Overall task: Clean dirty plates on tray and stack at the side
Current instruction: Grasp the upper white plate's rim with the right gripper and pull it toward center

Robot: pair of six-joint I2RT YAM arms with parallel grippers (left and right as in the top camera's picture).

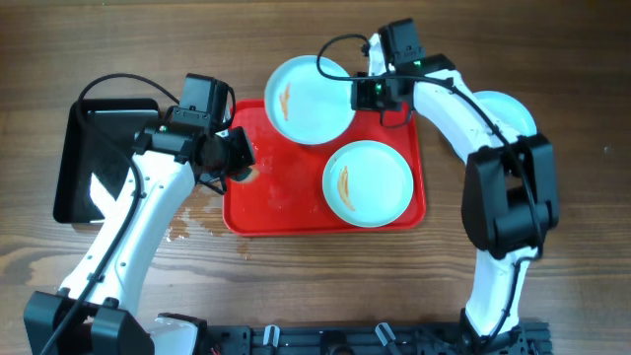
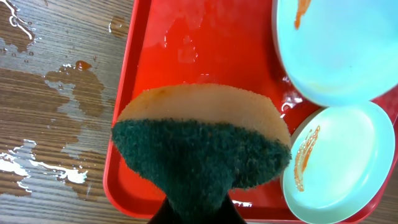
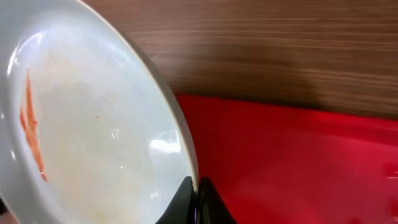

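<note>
Pinching streaked plate (image 1: 306,104) in right claw (image 3: 198,198), left claw (image 1: 240,156) clenching sponge (image 2: 199,143) over tray (image 1: 286,209)

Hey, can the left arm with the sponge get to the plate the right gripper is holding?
Probably yes. Only bare red tray lies between the left gripper with its sponge and that plate. The right gripper pinches the rim on the far side, leaving the streaked face open.

No legible text or markings.
</note>
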